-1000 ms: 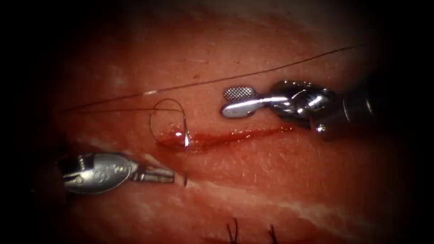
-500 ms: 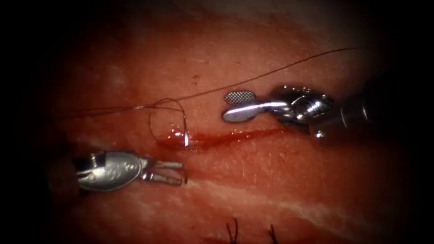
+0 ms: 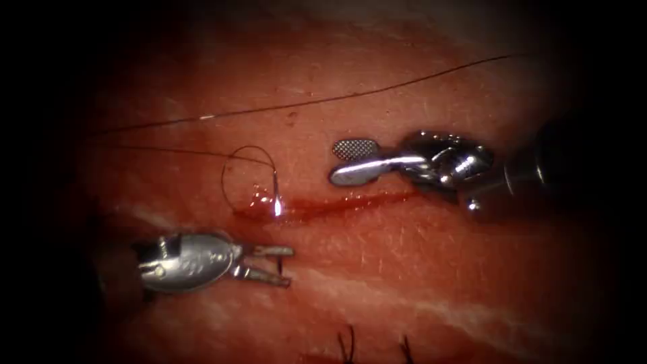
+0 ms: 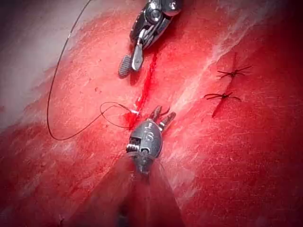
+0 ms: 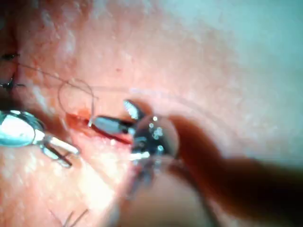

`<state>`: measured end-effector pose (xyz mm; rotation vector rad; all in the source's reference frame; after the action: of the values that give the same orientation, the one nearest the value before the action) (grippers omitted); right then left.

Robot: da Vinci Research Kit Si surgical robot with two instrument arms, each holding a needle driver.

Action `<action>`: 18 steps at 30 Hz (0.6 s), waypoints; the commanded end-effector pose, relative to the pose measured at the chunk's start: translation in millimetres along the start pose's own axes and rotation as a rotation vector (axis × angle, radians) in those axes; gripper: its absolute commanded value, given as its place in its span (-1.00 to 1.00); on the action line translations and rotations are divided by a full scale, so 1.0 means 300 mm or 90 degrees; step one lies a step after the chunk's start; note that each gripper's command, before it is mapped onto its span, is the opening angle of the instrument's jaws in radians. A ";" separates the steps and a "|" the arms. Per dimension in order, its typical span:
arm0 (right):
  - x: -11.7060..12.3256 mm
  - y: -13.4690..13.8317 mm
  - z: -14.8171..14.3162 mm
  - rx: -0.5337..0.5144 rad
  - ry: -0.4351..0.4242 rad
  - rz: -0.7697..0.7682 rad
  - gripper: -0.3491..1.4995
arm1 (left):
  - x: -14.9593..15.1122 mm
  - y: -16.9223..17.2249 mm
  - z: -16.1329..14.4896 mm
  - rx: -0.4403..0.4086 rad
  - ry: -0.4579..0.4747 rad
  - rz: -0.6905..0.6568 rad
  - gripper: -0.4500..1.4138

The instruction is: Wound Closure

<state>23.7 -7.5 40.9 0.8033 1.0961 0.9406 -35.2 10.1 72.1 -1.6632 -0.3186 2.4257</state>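
The left tool sits on the near side of the cut, by its left end. Its two jaws are partly open, like a small beak, and they hold nothing. A tiny dark bit sits between them. It may be the needle's point, but I cannot be sure.

The right tool is on the far side of the cut, near the middle. Its jaws are open too and are empty.

The needle stands at the left end of the cut, in the wet red fluid. Its shiny upper part sticks up and the rest goes down into the tissue.

The thread makes a small loop beside the needle. Then it runs in a long line across the far side, out to the right.

I think the needle is thin, hard and slippery, so it can twist in the jaws. The bare shiny part looks like the best place to hold. The thread is light and floppy and could snag. The tissue is soft and can tear.

There is open room on the right. Two old stitches lie near the front edge, well apart from both tools.
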 end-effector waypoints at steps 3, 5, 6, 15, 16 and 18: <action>-0.0040 -0.0001 0.0017 0.001 -0.002 0.002 0.15 | -0.003 -0.001 0.006 0.001 0.005 -0.013 -1.00; -0.0040 -0.0001 0.0017 0.001 -0.002 0.002 0.15 | -0.004 -0.002 0.008 0.003 0.008 -0.034 -1.00; -0.0041 -0.0002 0.0017 0.001 -0.002 0.002 0.15 | -0.005 -0.002 0.009 0.004 0.009 -0.041 -1.00; -0.0047 -0.0019 0.0016 0.005 -0.003 0.002 0.15 | -0.006 -0.002 0.004 -0.056 0.092 -0.288 -1.00; -0.0048 -0.0023 0.0016 0.005 -0.003 0.002 0.15 | -0.004 -0.002 0.003 -0.067 0.108 -0.305 -1.00; -0.0048 -0.0027 0.0015 0.005 -0.003 0.002 0.15 | -0.001 0.000 0.002 -0.082 0.126 -0.325 -1.00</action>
<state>23.8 -8.1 40.3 0.8092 1.0972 0.9357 -34.6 10.5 70.6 -1.6205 -0.8149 1.8418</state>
